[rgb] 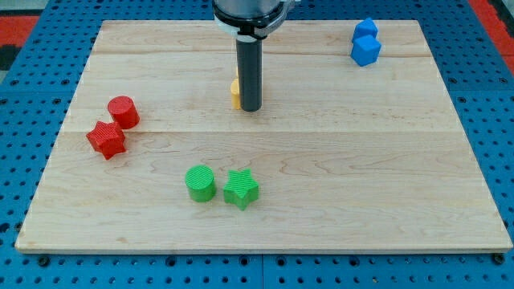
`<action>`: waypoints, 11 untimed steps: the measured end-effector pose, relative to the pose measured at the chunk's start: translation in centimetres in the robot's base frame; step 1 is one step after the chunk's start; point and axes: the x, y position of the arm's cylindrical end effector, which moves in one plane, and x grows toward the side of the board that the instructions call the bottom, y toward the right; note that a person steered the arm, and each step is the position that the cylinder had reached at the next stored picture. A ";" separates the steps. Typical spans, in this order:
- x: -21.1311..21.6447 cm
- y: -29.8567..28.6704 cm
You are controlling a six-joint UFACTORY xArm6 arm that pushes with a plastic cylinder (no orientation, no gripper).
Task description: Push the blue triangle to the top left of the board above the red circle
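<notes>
Two blue blocks stand touching at the board's top right: the upper one (pixel 365 30) and a blue cube-like one (pixel 366 50) just below it; I cannot tell which is the triangle. The red circle (pixel 124 111) stands at the view's left, with a red star (pixel 106 139) touching it below-left. My tip (pixel 250 107) rests on the board near the top centre, far left of the blue blocks and right of the red circle. A yellow block (pixel 234 91) is mostly hidden behind the rod, touching its left side.
A green circle (pixel 200 183) and a green star (pixel 240 189) stand side by side at the lower middle. The wooden board (pixel 385 177) lies on a blue pegboard surface.
</notes>
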 end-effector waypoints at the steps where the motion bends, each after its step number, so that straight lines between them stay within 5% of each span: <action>1: 1.7 -2.3; 3: 3.3 -1.7; 9: 0.1 35.6; 11: -3.5 35.8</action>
